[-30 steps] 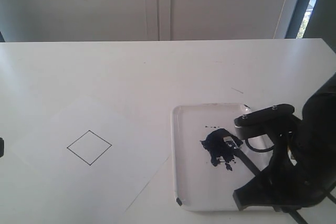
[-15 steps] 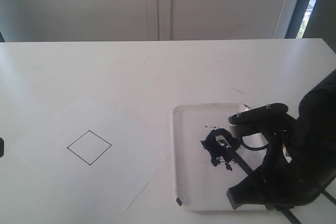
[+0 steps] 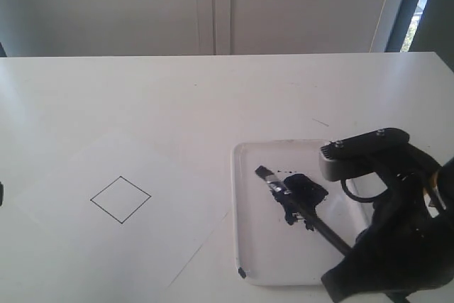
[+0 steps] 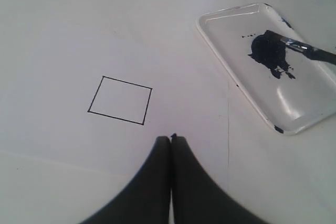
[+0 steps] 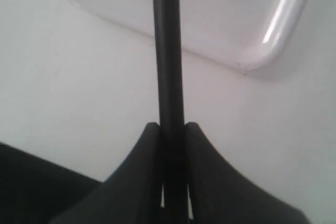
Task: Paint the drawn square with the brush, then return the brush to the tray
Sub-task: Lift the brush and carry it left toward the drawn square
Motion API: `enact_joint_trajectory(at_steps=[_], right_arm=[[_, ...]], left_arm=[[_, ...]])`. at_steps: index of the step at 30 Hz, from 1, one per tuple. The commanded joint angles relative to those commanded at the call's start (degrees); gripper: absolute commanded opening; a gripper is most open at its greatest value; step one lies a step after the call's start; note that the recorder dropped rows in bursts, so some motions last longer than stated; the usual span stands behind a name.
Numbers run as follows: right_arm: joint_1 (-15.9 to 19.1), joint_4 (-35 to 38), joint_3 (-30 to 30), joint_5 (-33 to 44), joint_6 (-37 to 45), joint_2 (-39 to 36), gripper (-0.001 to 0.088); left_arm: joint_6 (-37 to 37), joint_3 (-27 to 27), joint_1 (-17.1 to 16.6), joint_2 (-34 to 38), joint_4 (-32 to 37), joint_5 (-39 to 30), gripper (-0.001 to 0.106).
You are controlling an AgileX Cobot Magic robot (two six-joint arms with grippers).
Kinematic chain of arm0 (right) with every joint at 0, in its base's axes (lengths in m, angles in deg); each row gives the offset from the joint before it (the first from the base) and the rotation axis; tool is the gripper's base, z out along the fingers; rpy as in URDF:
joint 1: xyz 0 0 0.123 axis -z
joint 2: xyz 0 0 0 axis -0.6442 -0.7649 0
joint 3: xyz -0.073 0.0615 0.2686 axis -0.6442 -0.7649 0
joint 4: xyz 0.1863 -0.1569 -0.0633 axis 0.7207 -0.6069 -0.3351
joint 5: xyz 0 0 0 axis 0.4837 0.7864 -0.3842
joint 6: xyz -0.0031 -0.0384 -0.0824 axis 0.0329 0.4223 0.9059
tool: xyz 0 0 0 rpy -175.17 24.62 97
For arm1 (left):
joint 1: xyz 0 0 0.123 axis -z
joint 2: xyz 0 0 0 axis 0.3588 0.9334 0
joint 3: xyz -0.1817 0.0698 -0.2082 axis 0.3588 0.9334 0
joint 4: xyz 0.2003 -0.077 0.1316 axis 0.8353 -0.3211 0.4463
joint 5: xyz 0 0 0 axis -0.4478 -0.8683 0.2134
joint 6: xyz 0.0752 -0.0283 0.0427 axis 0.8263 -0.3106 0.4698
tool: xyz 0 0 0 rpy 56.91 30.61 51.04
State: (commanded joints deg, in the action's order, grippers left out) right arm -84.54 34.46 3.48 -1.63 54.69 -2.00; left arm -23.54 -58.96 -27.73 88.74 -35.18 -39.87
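The right gripper [image 5: 171, 126], at the near right, clamps the brush [image 3: 328, 232] by its handle, bristles reaching left over the tray [image 3: 235, 232]. The drawn square [image 3: 120, 199] lies unpainted well left. The left gripper [image 4: 171, 139] is pressed together, empty

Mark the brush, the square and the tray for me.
brush [image 3: 319, 224]: exterior view, middle of the black handle.
square [image 3: 120, 199]: exterior view, centre inside the outline.
tray [image 3: 259, 243]: exterior view, bare floor near its left rim.
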Motion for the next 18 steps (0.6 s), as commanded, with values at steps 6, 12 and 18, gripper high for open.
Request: enact_joint_trajectory(at_steps=[6, 12, 18], right_arm=[[0.00, 1.04, 0.17, -2.37, 4.31, -0.22, 0.0000], [-0.23, 3.58, 3.68, -1.96, 10.24, -3.75, 0.0000], [-0.23, 6.46, 9.42, -1.58, 16.43, -9.68, 0.0000]], left_arm=[[1.38, -0.38, 0.00, 5.26, -0.23, 2.59, 0.010], [5.35, -3.82, 0.00, 9.61, 0.04, 2.64, 0.038], [11.73, -4.44, 0.33, 14.25, 0.64, 2.73, 0.039]])
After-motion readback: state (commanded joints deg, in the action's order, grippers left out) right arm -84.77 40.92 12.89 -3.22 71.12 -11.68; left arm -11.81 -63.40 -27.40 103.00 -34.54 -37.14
